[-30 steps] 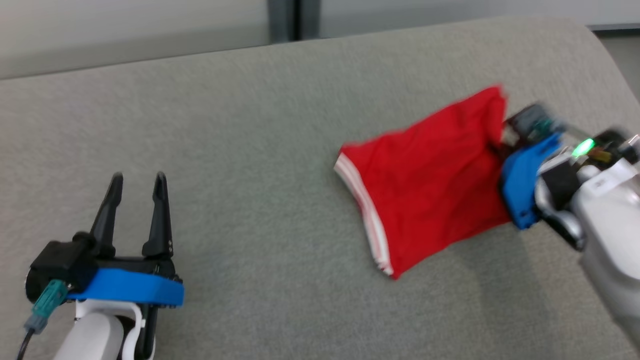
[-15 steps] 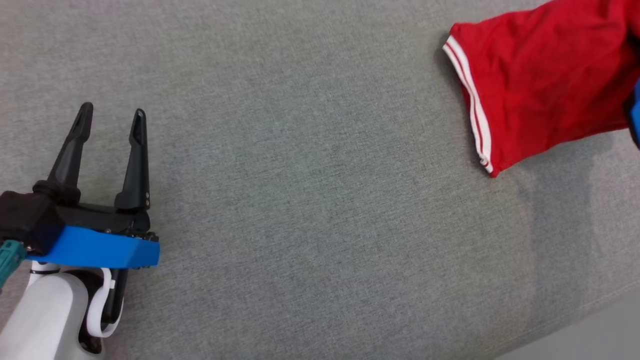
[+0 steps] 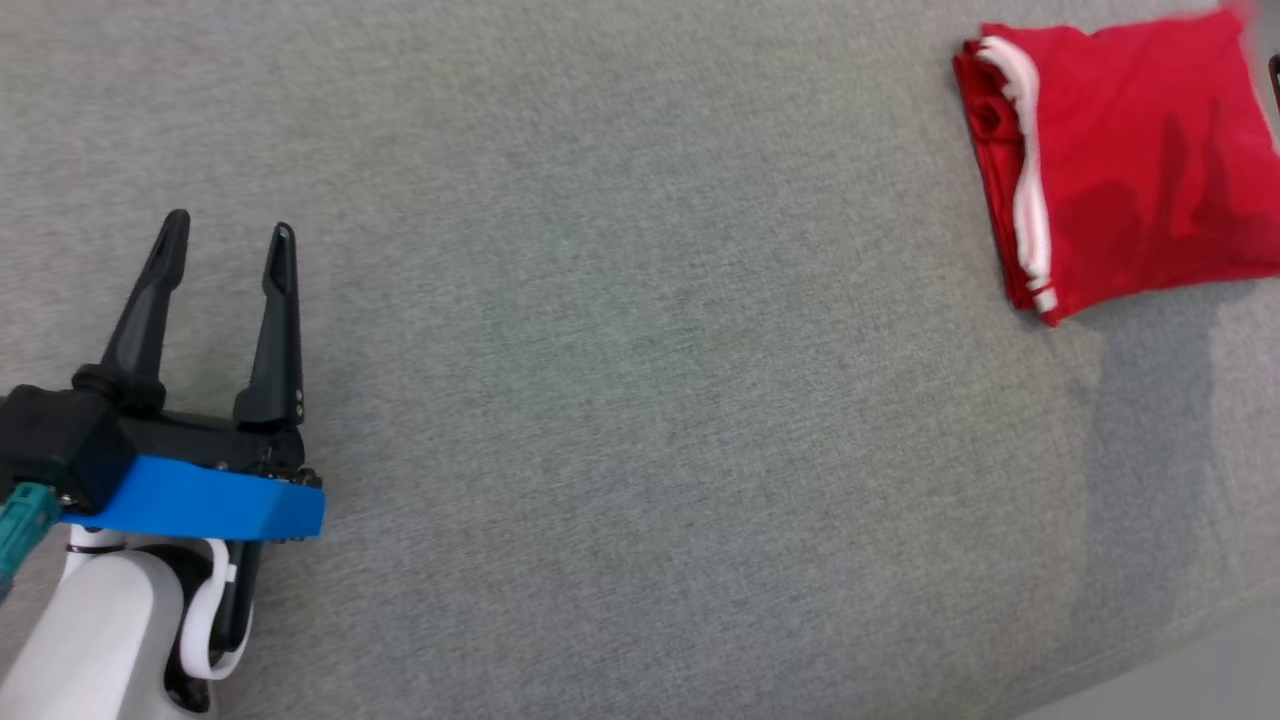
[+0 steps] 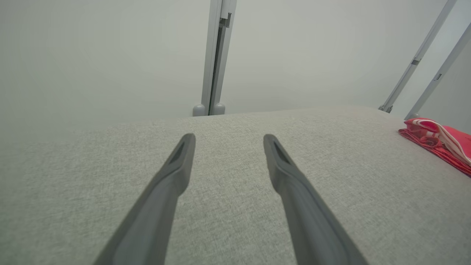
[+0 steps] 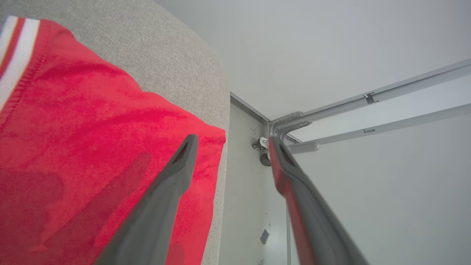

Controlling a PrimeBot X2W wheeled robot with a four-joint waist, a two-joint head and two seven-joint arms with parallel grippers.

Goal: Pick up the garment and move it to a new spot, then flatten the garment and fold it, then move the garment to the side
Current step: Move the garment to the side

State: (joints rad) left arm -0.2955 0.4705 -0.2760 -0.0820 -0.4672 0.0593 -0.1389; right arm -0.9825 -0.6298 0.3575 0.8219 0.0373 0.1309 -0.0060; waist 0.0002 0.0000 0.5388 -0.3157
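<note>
left fingers (image 3: 277, 320), right fingers (image 5: 173, 184) — wide, empty

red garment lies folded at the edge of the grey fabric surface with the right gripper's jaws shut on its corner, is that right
No, one thing is off. The red garment does lie folded at the edge of the grey fabric surface, but the right gripper is not gripping it: the right wrist view shows its jaws open, with nothing between them.

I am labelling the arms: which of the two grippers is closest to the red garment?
The right gripper: one of its open fingers hangs over the red garment at its edge. The left gripper, also open, stands far off over bare grey fabric.
</note>
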